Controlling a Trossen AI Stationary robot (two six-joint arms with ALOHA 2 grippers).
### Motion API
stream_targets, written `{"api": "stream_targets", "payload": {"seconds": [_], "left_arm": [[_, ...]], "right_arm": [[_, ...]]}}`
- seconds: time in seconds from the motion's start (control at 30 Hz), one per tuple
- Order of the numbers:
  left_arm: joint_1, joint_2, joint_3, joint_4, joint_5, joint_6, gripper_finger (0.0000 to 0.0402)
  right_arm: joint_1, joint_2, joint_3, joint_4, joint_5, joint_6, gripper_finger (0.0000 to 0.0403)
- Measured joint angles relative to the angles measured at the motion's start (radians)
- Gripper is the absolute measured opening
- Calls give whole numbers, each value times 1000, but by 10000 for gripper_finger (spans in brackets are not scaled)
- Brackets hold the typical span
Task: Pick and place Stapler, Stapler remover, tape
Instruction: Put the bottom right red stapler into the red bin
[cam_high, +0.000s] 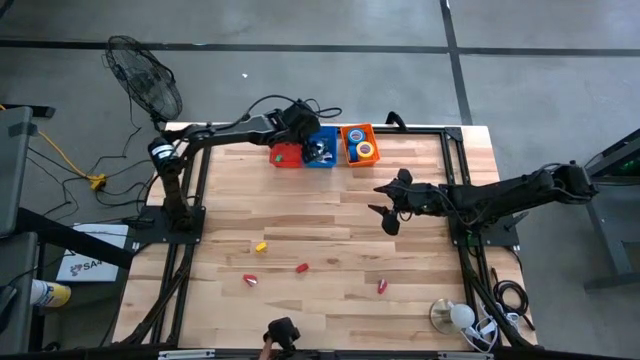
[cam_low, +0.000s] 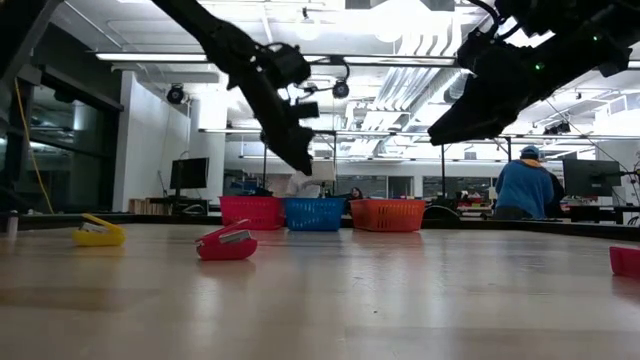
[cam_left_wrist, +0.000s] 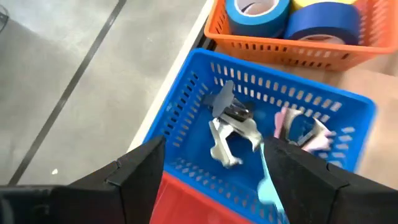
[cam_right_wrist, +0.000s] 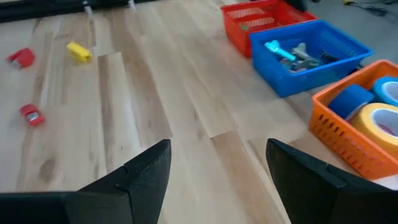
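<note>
Left gripper (cam_left_wrist: 211, 180) is hanging over the blue basket (cam_high: 321, 147) at the far edge of the counter (cam_high: 330, 250), fingers spread, nothing between them. Staple removers (cam_left_wrist: 231, 132) lie on the basket floor below it, silver, pink and light blue, so the drop looks done.

Right gripper (cam_right_wrist: 217, 180) hovers mid-counter, right of centre, fingers spread and empty, pointed left across the open counter.

Baskets sit in a row at the far edge: red basket (cam_high: 285, 154) left, blue middle, orange basket (cam_high: 360, 145) right. Tape (cam_left_wrist: 258, 14) is already in the orange one, blue and yellow rolls.

Still out on the near half: yellow stapler (cam_high: 261, 246), three red staplers (cam_high: 301, 267), well apart from each other.

To do this step well, my read:
- lift the left gripper straight up, clear of the basket wall, before swinging away; a sideways exit could snag the mesh rim and drag the basket.
- keep fingers spread on exit so nothing gets pinched back out.
- the red stapler on the near right suits the right arm; the left-side ones suit the left.
- staplers presumably go in the red basket; can't tell what's in it yet.
</note>
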Motion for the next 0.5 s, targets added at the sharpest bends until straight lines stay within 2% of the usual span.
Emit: {"api": "stream_targets", "payload": {"seconds": [0.33, 0.5], "left_arm": [[0, -116, 1, -195, 111, -35, 256], [-5, -131, 1, -261, 136, -78, 244]], "right_arm": [[0, 0, 0, -88, -148, -84, 254], [0, -1, 1, -124, -223, -197, 254]]}}
